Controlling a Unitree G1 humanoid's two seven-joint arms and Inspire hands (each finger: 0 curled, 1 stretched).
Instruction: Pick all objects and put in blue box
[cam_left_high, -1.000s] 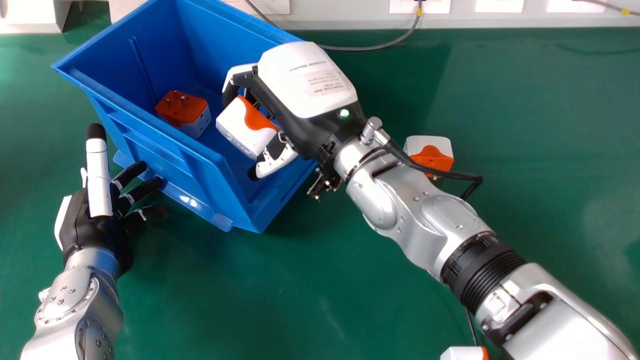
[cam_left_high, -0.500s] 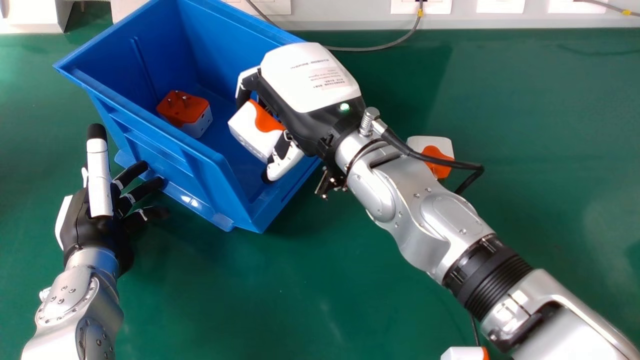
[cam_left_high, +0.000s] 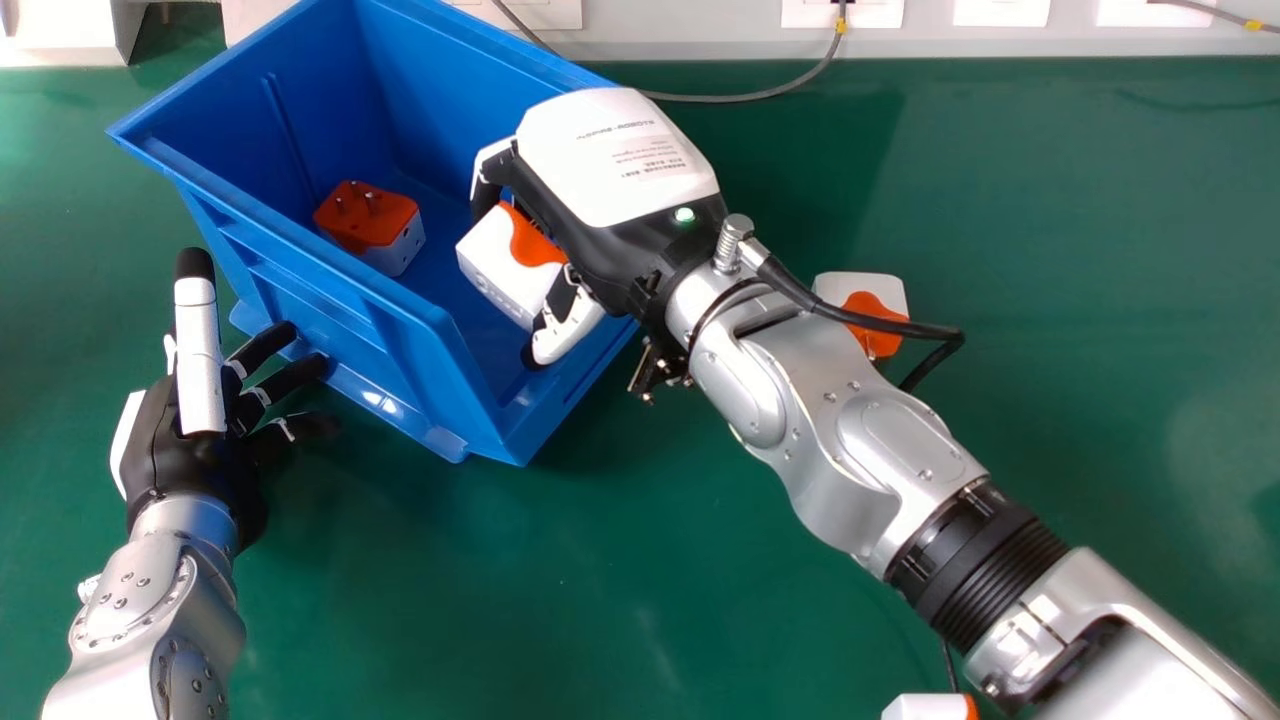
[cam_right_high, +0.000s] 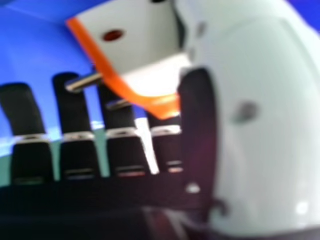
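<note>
In the head view, the right hand (cam_left_high: 622, 165) clamps a plug adapter (cam_left_high: 507, 264) inside the right edge of the blue box (cam_left_high: 330, 287), presumably positioned for release; the left hand (cam_left_high: 195, 452) is extended beside the near edge. In the right hand view, the thumb (cam_right_high: 270, 115) opposes the fingers (cam_right_high: 77, 117), likely steadying the adapter.

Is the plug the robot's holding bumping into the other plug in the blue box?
Apart. The head view shows the floor of the box between the held plug and the other plug.
</note>
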